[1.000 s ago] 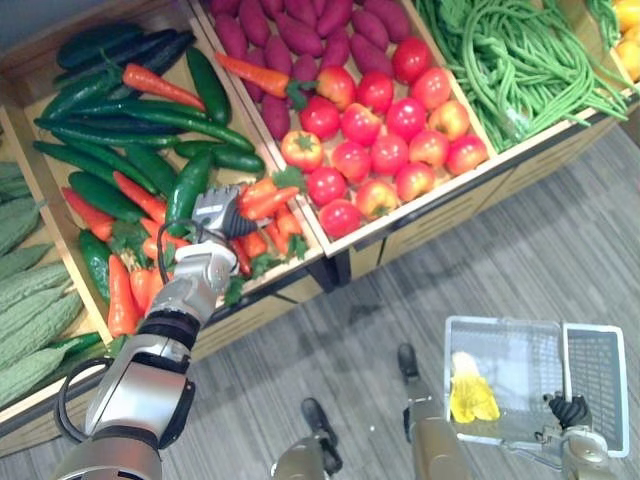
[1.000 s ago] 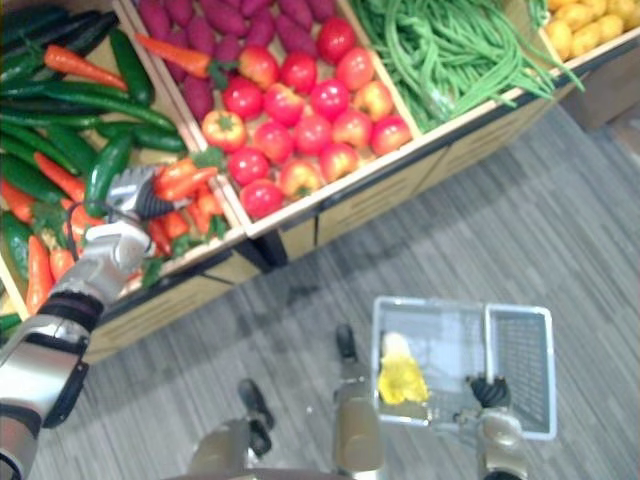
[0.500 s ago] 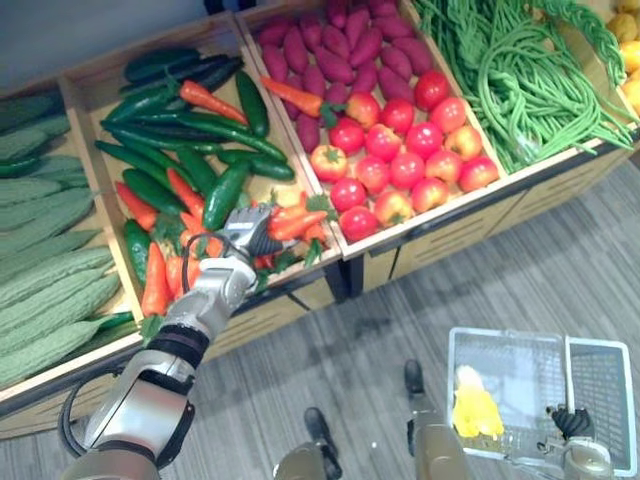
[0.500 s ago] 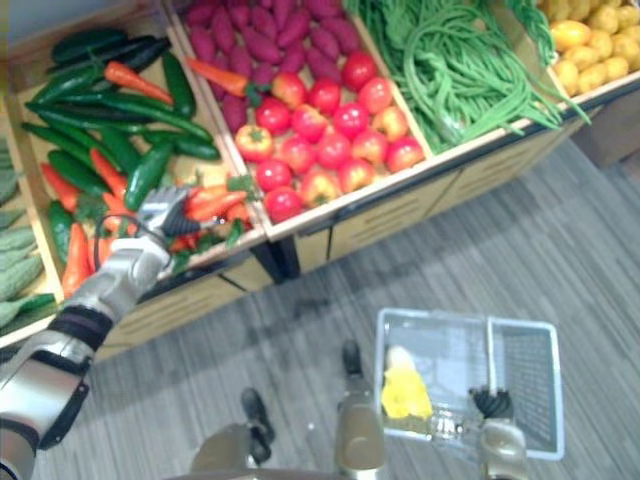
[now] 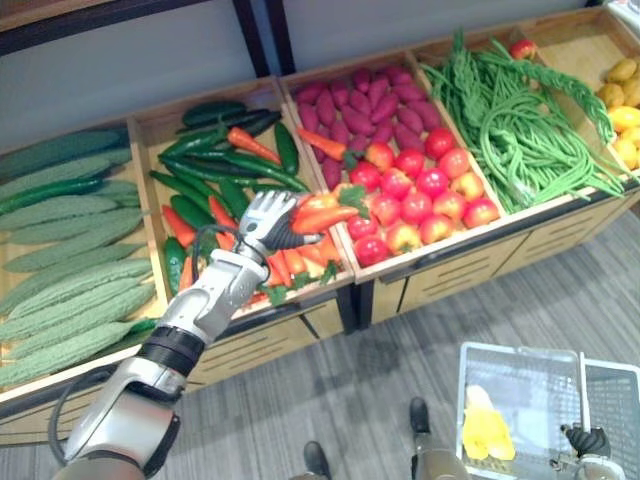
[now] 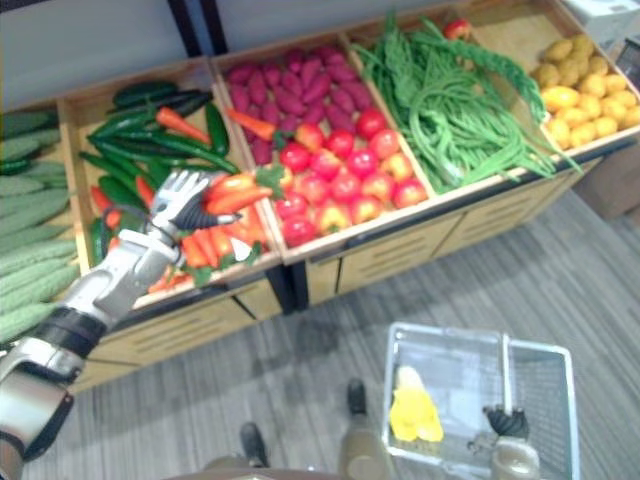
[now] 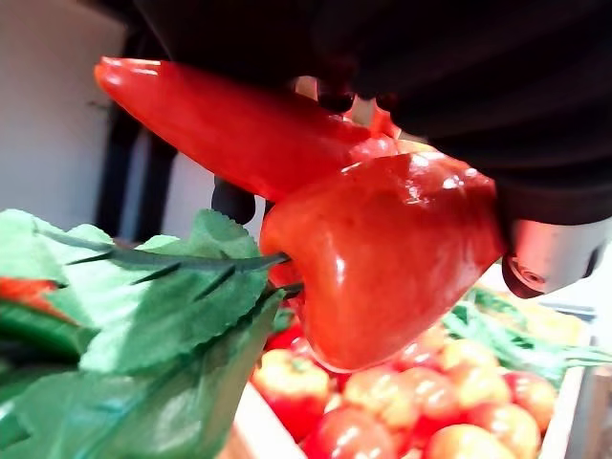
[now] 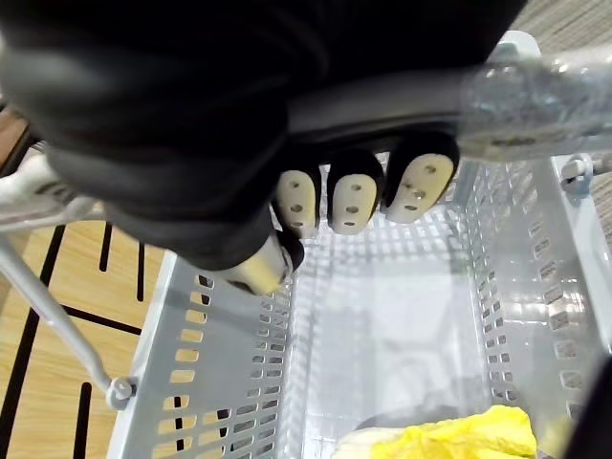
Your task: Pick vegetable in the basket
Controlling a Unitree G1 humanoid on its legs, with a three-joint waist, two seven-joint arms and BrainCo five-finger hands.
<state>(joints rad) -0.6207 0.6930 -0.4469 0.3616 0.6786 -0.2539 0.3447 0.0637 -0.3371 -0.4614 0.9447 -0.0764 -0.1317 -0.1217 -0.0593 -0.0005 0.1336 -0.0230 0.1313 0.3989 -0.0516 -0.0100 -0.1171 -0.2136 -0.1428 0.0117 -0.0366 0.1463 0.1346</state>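
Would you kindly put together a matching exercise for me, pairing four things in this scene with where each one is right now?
Things:
1. carrots
2. basket handle
3. yellow item
4. green beans

Places:
A. in the basket
B. in the left hand
C. in the right hand
D. in the crate beside the tomatoes

Pairs: 1-B, 2-C, 3-A, 4-D.

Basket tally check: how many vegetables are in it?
1: a yellow vegetable in the white basket the right hand holds; its near end is out of frame, so more may hide.
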